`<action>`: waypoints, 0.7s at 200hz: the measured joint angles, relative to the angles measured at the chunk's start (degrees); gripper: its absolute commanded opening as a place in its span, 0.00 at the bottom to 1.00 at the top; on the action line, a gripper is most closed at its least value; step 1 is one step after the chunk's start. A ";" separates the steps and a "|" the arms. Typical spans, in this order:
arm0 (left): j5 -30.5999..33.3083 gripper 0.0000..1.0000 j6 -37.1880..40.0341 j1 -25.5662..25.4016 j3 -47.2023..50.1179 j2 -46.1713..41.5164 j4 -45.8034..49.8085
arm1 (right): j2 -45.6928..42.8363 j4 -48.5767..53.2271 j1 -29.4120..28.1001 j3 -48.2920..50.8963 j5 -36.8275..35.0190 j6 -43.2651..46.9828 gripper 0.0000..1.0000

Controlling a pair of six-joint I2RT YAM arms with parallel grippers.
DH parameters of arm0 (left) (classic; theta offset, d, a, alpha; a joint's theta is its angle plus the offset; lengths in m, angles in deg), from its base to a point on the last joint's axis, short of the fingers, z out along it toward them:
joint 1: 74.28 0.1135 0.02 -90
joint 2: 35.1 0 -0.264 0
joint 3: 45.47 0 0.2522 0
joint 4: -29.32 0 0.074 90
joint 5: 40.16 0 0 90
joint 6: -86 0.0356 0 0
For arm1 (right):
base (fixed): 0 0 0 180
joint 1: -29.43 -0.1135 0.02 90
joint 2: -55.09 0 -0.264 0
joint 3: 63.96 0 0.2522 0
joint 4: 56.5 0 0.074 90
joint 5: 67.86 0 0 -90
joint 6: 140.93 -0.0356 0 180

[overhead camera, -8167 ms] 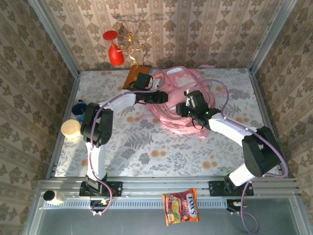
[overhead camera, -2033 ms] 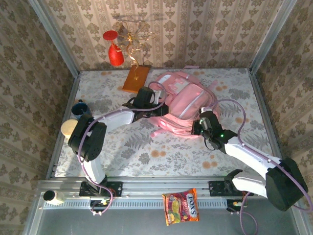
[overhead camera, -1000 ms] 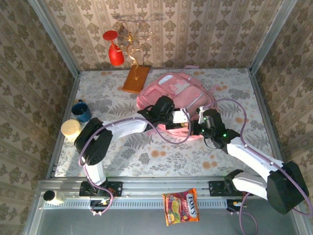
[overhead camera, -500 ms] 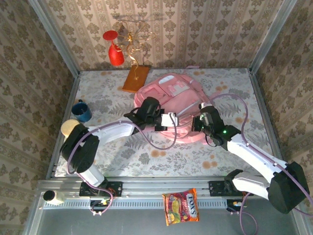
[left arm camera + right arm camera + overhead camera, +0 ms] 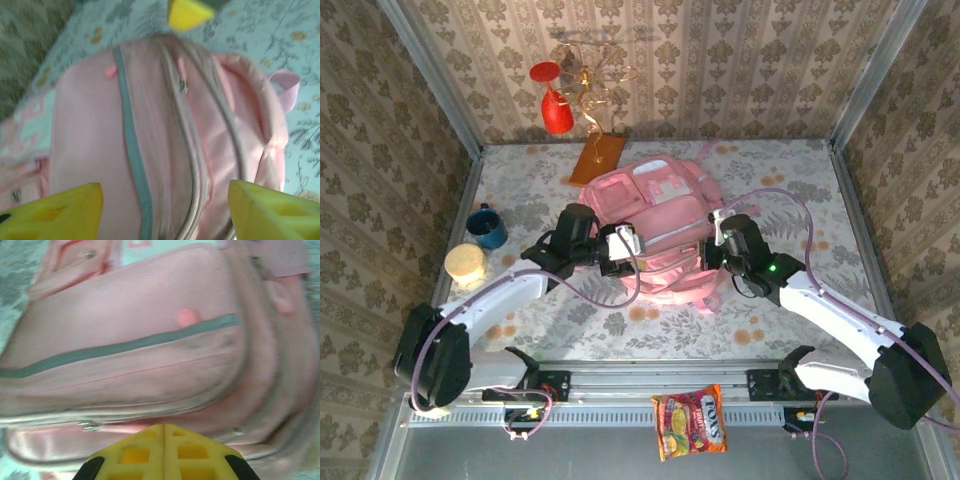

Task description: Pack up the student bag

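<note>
Fingers: left gripper (image 5: 623,243) is spread wide with nothing held; right gripper (image 5: 710,252) is pressed shut at the bag's edge, and I cannot tell whether it pinches any cloth.
Bag: student bag (image 5: 660,215) lies flat mid-table (image 5: 790,180), pockets up, long axis running from the arms toward the far wall.
Flanks: one gripper is at each side of the bag, left and right.
Zip: the pull (image 5: 184,87) lies straight ahead of the open left fingers (image 5: 55,210).
Nearer arm: probably the right.
</note>
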 measured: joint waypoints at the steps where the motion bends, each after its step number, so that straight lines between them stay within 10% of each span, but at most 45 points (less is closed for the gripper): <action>1: 0.04 0.72 0.02 -0.22 -0.02 -0.09 -0.02 | 0.00 -0.11 -0.07 0.02 0.13 0.07 0.00; 91: 16.20 0.50 -0.37 -10.64 -13.20 16.90 6.73 | -0.98 -1.99 0.39 1.90 3.02 3.41 0.27; 140: 18.01 0.08 -0.83 -10.91 -13.25 17.81 8.02 | -0.92 -3.54 0.55 2.62 3.10 3.45 0.28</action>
